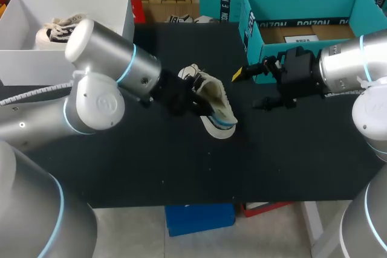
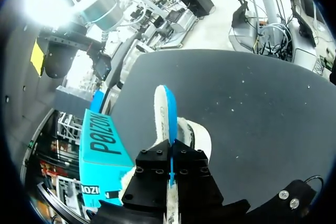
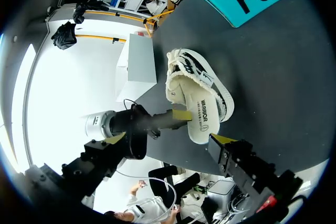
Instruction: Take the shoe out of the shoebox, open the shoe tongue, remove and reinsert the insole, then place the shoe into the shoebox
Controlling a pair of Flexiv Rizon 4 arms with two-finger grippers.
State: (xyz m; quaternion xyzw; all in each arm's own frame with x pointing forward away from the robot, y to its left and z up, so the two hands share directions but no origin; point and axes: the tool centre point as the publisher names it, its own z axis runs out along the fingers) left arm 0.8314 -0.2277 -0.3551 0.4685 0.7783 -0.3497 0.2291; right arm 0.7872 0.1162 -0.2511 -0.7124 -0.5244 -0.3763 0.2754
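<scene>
The shoe (image 1: 216, 108) lies near the middle of the counter (image 1: 151, 167), upright on its sole and out of the shoebox (image 1: 302, 13), with its opening and the insole (image 3: 202, 113) facing the right arm. The left gripper (image 1: 192, 98) is closed narrowly on the insole's edge, one yellow tip at the rim of the opening. The right gripper (image 3: 169, 138) is spread wide and holds nothing, hanging just short of the shoe, between it and the shoebox. One teal shoebox stands open at the counter's far right. One white box (image 1: 115, 10) sits at the far left corner with a second shoe (image 1: 51, 32) inside: two shoes, two boxes, two grippers.
</scene>
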